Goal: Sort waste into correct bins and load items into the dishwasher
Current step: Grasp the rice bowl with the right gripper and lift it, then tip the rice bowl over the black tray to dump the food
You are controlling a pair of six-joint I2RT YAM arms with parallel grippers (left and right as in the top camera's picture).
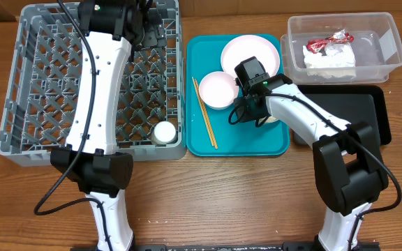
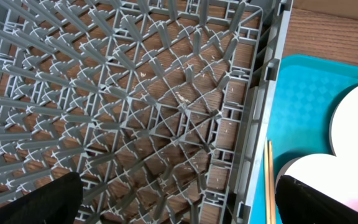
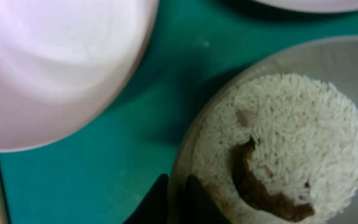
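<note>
My right gripper (image 3: 178,199) is shut on the near rim of a white bowl (image 3: 185,149), one finger outside and one inside. The bowl holds rice-like grains (image 3: 303,130) and a brown lump (image 3: 253,186). It stands on the teal tray (image 1: 208,143) beside an empty bowl (image 1: 217,89), the pink-white plate (image 1: 250,52) and the chopsticks (image 1: 204,115). Overhead, the right gripper (image 1: 248,106) covers most of the rice bowl. My left gripper (image 2: 179,205) hangs open and empty over the grey dish rack (image 1: 47,84), near its far right corner. A small white cup (image 1: 164,132) stands in the rack.
The clear tub (image 1: 389,42) at the back right holds a red wrapper (image 1: 326,42) and a white napkin (image 1: 333,59). The black tray (image 1: 354,104) lies in front of it, right of the teal tray. The rack wall (image 2: 260,124) stands close to the teal tray's left edge.
</note>
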